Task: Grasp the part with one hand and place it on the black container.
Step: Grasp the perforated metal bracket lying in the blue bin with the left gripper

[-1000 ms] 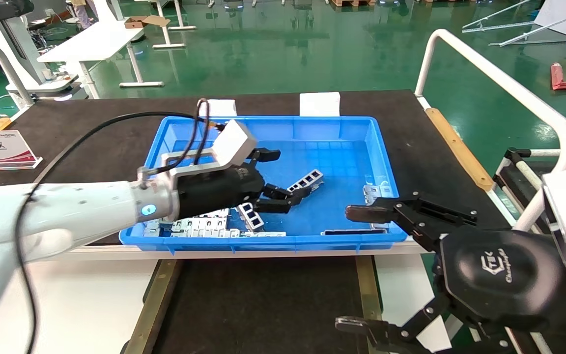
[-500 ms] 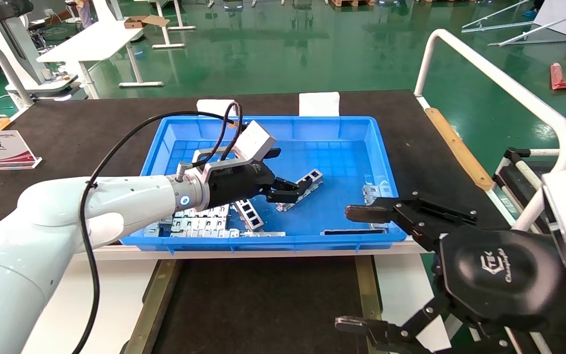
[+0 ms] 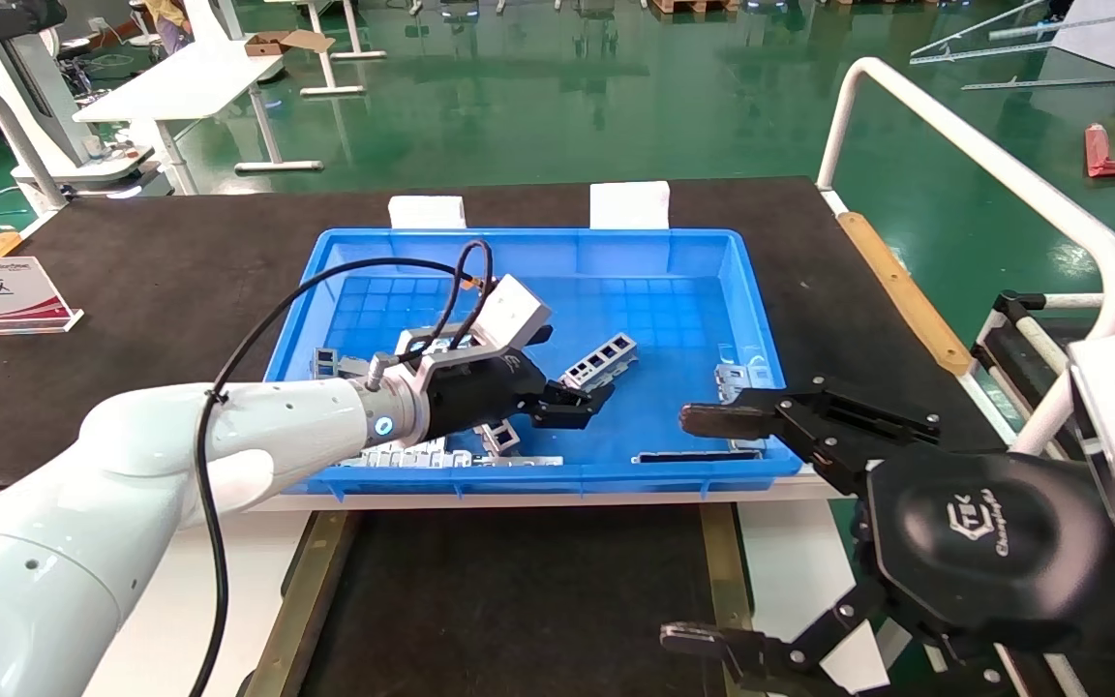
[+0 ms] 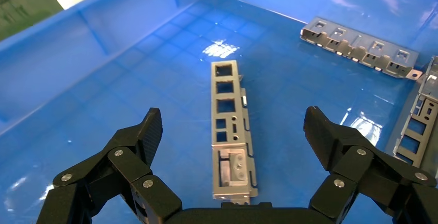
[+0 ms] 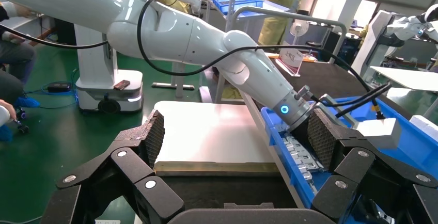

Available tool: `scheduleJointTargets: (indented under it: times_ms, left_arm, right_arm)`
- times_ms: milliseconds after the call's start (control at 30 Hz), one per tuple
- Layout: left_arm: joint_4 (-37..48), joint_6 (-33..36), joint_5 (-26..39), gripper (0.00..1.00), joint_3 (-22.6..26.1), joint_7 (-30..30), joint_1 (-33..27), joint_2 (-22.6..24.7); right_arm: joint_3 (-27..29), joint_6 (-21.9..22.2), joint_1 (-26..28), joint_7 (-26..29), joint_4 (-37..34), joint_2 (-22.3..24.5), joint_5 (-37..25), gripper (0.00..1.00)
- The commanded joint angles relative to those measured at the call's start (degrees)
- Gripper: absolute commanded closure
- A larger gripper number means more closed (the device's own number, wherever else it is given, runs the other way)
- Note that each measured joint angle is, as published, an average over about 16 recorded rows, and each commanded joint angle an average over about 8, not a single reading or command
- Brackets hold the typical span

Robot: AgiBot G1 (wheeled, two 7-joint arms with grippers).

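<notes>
Locate the part (image 3: 600,359) first: it lies on the floor of the blue bin (image 3: 741,290), near the middle, tilted so that its far end points toward the bin's right rear. In the left wrist view you see the part (image 4: 230,126) flat on the blue floor with its row of rectangular cutouts facing up, and nothing grips it.

The left gripper (image 3: 572,402) sits inside the bin at the near end of the part. Its fingers (image 4: 139,139) are spread wide, one on each side of the part, and neither pad touches the metal. The white box (image 3: 511,312) and the black cable (image 3: 325,281) ride on top of its wrist.

Other brackets (image 3: 403,455) lie in a loose pile along the bin's near wall, under the left arm. One more bracket (image 4: 361,48) rests near the left wall, and another (image 3: 734,379) stands against the right wall.

The black container (image 3: 519,600) lies just in front of the bin, between brass-coloured rails (image 3: 301,590), with nothing visible on its floor.

The right gripper (image 3: 703,528) hangs idle above the container's right edge, its fingers spread and holding nothing.
</notes>
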Motion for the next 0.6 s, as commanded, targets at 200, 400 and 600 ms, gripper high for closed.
scheduleJointTargets:
  times_ms: [200,400,600]
  left_arm:
    - [-1.9,-3.7,-2.8,0.86,4.9,-2.0,1.1,0.1]
    - [-3.2,-7.1,-5.5,1.00,9.0,-3.5,2.0,0.1]
    - [-3.6,-10.2,-8.2,1.00,12.4,-4.3,2.3,0.0]
  right_arm:
    - [0.0,0.0,0.0,0.0,0.0,0.0,0.0,1.00]
    - [-0.1,0.0,0.0,0.0,0.0,0.0,0.0,1.00]
    - [-0.1,0.0,0.0,0.0,0.0,0.0,0.1,1.00]
